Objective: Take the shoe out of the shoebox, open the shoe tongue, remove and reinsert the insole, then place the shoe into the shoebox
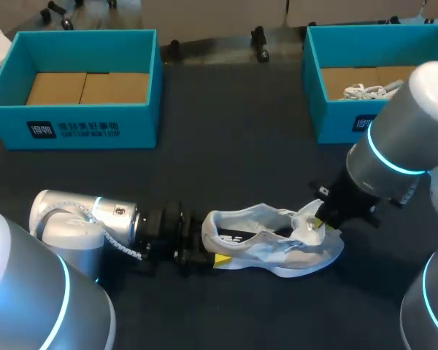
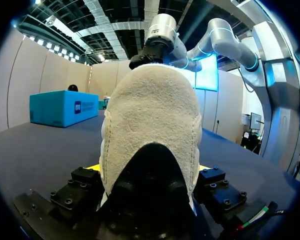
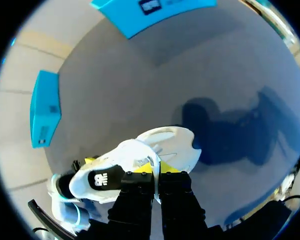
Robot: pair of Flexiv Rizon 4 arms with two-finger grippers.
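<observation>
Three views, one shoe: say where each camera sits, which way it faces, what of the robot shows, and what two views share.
Head: above and behind, looking down on the table; both arms show, left gripper and right gripper at the shoe.
Left wrist: on the left wrist, looking along the shoe's heel to the right arm; own fingers show.
Right wrist: on the right wrist, looking down at the shoe; own fingers show.
Shared: the shoe.
</observation>
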